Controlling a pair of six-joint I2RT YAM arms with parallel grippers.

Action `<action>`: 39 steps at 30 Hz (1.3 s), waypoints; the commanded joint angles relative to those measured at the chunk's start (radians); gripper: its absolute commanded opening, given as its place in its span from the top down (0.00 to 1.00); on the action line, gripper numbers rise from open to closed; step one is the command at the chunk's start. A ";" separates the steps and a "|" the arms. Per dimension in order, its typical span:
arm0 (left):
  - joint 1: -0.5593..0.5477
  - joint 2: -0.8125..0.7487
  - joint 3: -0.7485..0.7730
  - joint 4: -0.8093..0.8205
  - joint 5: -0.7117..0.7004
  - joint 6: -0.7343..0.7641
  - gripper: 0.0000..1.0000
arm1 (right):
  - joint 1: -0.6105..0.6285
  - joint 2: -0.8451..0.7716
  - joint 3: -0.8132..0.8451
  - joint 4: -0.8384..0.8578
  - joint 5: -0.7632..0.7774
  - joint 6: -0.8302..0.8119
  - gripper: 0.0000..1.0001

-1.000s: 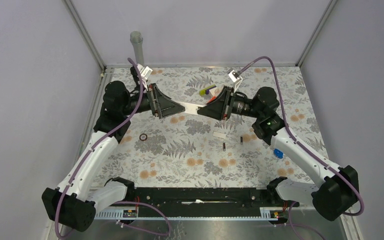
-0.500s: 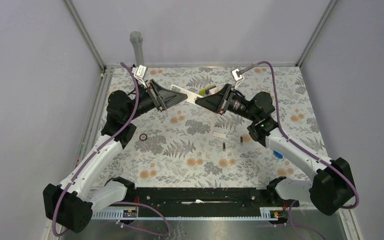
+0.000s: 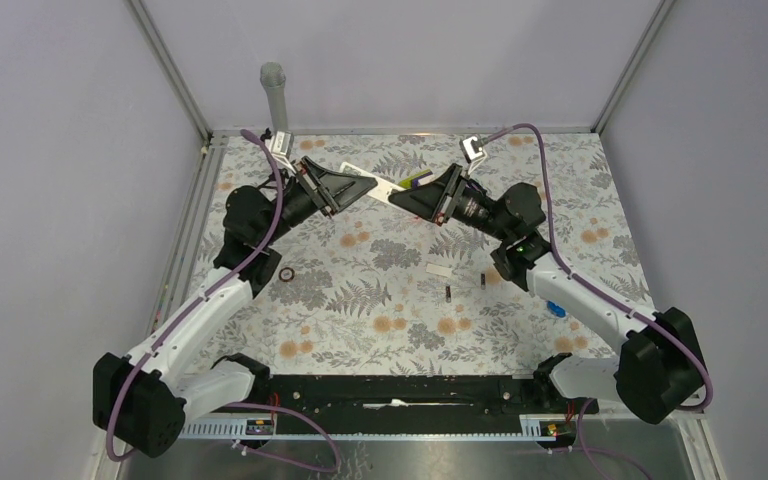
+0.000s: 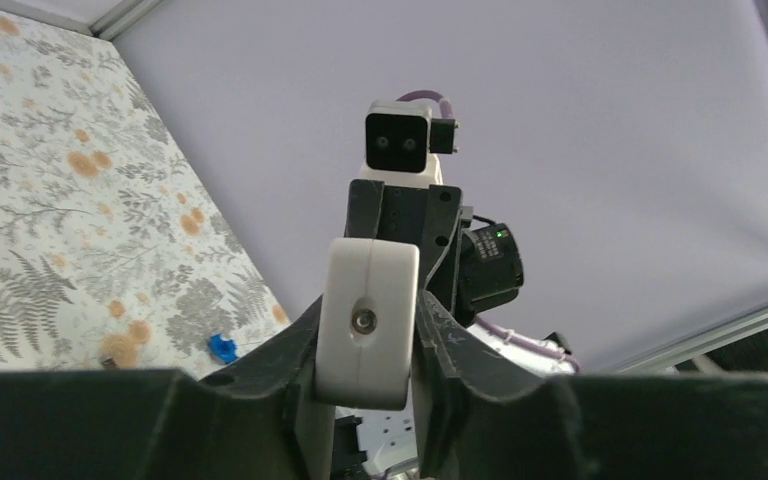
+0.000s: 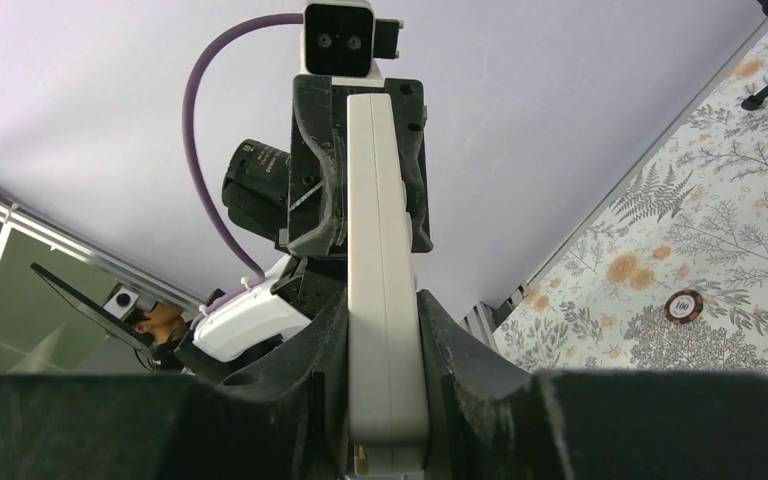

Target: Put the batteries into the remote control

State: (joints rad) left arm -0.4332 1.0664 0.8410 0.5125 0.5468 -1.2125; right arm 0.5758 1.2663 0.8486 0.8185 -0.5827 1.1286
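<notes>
The white remote control (image 3: 388,187) hangs in the air over the back of the table, held at both ends. My left gripper (image 3: 364,186) is shut on one end; in the left wrist view that end (image 4: 365,320) fills the gap between the dark fingers (image 4: 295,350). My right gripper (image 3: 401,196) is shut on the other end, and the long white bar (image 5: 385,300) runs straight away from its jaws. Two small dark batteries (image 3: 447,292) (image 3: 483,281) lie on the floral cloth right of centre, apart from both grippers.
A small white strip (image 3: 440,269) lies near the batteries. A dark ring (image 3: 286,274) sits left of centre, a blue piece (image 3: 557,307) under the right forearm, and a purple and yellow item (image 3: 415,180) behind the remote. A grey post (image 3: 274,95) stands at the back left.
Both arms have carried the remote toward the back of the table. The left gripper's jaws have closed onto the remote's end; the right grip is unchanged.
</notes>
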 commanded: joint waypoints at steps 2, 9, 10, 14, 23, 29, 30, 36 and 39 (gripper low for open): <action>-0.015 -0.001 0.009 0.105 -0.008 0.000 0.87 | 0.006 0.016 0.029 -0.014 0.007 -0.010 0.82; 0.026 -0.031 0.058 -0.101 0.059 0.295 1.00 | -0.029 -0.093 0.084 -0.369 0.033 -0.290 0.05; 0.044 -0.035 0.063 -0.126 0.084 0.329 1.00 | -0.041 -0.114 0.097 -0.449 0.063 -0.339 0.04; 0.124 -0.043 0.061 -0.160 0.195 0.391 1.00 | -0.104 -0.188 0.115 -0.656 0.146 -0.464 0.06; 0.169 -0.094 0.073 -0.345 0.131 0.559 1.00 | -0.125 -0.120 0.188 -1.235 0.667 -0.633 0.21; 0.169 -0.096 0.087 -0.418 0.099 0.603 1.00 | -0.140 -0.009 0.137 -1.377 0.786 -0.656 0.32; 0.171 -0.095 0.088 -0.423 0.094 0.607 1.00 | -0.144 0.001 0.125 -1.378 0.777 -0.652 0.34; 0.169 -0.085 0.092 -0.438 0.089 0.604 1.00 | -0.178 0.083 0.072 -1.378 0.749 -0.629 0.43; 0.170 -0.084 0.089 -0.439 0.087 0.600 1.00 | -0.186 0.129 0.051 -1.354 0.740 -0.640 0.46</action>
State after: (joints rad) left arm -0.2676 0.9939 0.8757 0.0418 0.6502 -0.6285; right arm 0.4038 1.3533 0.9203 -0.5381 0.1364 0.5037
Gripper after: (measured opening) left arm 0.254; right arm 0.554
